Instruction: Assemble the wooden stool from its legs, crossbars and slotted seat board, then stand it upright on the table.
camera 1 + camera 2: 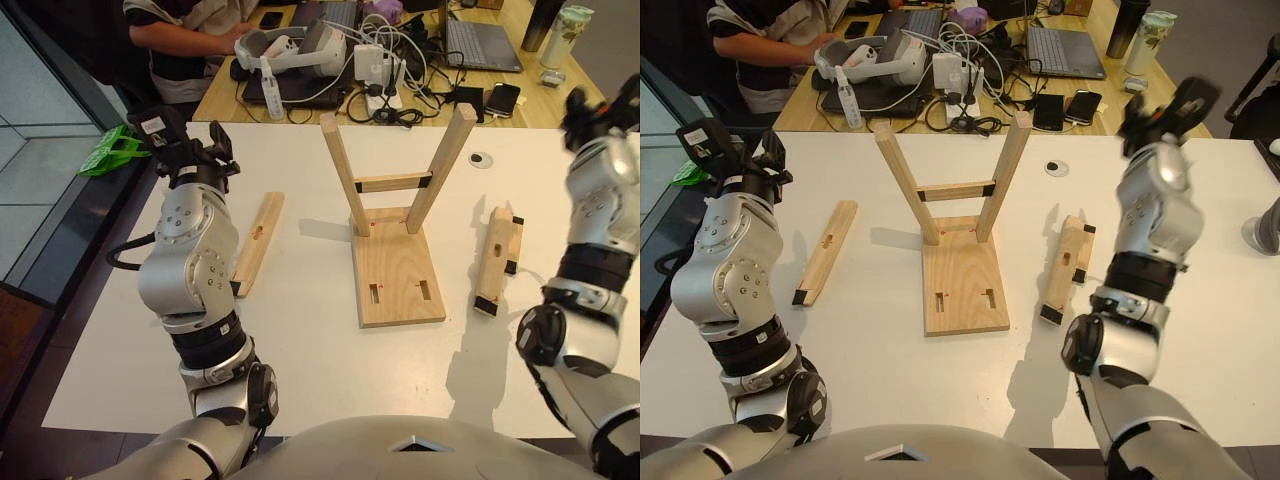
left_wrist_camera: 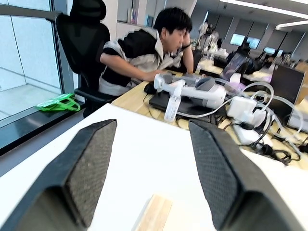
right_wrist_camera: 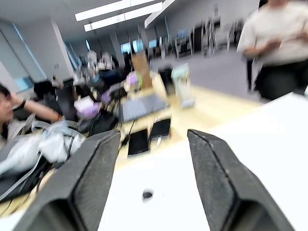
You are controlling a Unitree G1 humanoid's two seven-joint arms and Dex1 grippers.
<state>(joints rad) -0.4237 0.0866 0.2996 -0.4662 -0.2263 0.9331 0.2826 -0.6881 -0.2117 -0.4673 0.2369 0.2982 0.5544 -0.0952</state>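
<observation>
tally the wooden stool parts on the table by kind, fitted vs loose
Seat board: 1
Legs: 4 (2 standing in the board, 2 loose)
Crossbars: 2 (1 fitted between the standing legs, 1 loose beside the right-hand leg)
Total: 7

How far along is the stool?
Done: two legs joined by a crossbar stand in the far slots of the seat board. In hand: nothing; left gripper and right gripper are open, empty. Left: two near slots unfilled, a loose leg lies left of the board, loose pieces right; then stand it upright.
</observation>
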